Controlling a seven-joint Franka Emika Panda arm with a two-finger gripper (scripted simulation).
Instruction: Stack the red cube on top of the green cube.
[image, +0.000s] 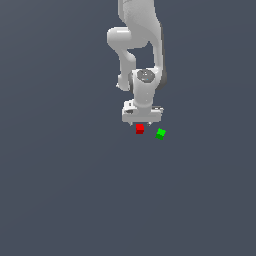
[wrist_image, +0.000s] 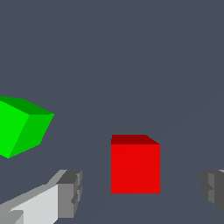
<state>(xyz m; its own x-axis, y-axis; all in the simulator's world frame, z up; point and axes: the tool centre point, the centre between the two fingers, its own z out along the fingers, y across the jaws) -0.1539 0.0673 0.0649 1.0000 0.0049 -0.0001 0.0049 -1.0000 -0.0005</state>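
Two flat-shaded plain cubes, red cube (wrist_image: 135, 168) between wide-open grey ridged jaws, untouched, green cube (wrist_image: 22, 126) beside.

red cube (wrist_image: 135, 168) between spread fingers (wrist_image: 69, 194), green cube (wrist_image: 22, 127) apart

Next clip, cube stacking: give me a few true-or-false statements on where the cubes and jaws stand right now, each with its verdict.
1. The red cube lies between the open jaws. True.
2. The red cube sits on top of the green cube. False: both rest on the floor, apart.
3. The gripper is directly over the red cube. True.
4. The jaws are shut on the green cube. False: the green cube lies off to one side, outside the jaws.
5. The green cube is turned at an angle to the red cube. True.
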